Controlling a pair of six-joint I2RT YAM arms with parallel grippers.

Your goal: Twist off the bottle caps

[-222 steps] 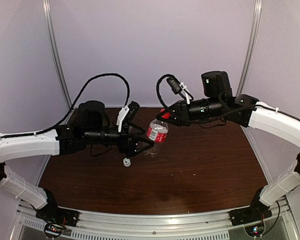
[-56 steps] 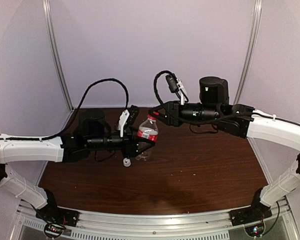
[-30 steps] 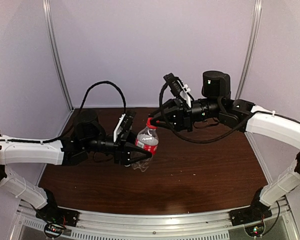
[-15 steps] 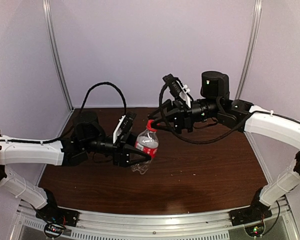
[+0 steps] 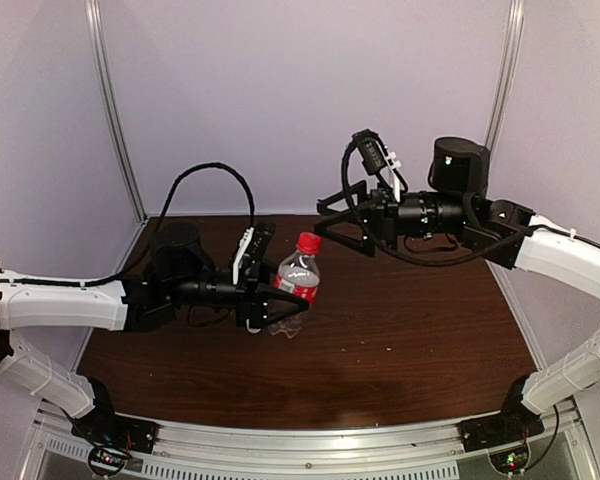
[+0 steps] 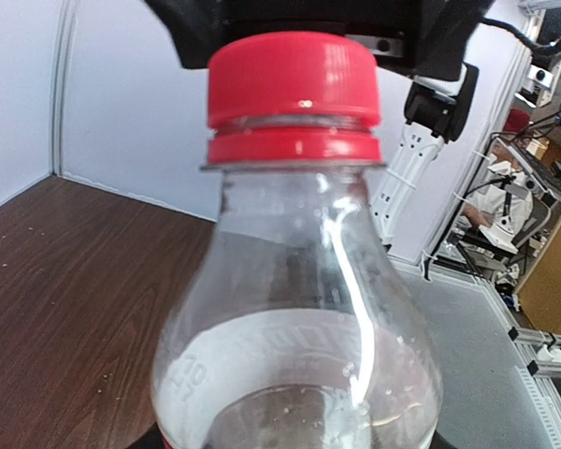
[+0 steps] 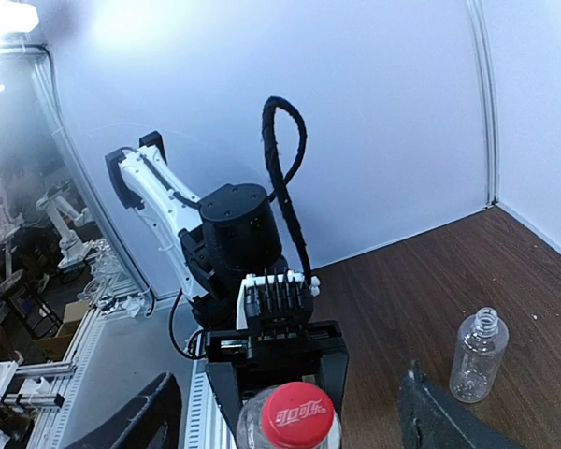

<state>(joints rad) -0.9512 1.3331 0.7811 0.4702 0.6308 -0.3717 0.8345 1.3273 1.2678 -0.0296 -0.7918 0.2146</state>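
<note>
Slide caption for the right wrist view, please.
Open fingers clear of the red cap, still on the bottle the left arm holds; uncapped plain bottle stands on the table.

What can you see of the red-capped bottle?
The bottle is clear plastic with a rounded shoulder, a red label band and a ribbed red cap, screwed on above its ring. It looks empty. It leans, gripped low by the left gripper over the table. The open right gripper hovers clear of the cap.

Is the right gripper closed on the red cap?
No, the right gripper is open, and its fingers stand clear of the cap on both sides.
</note>
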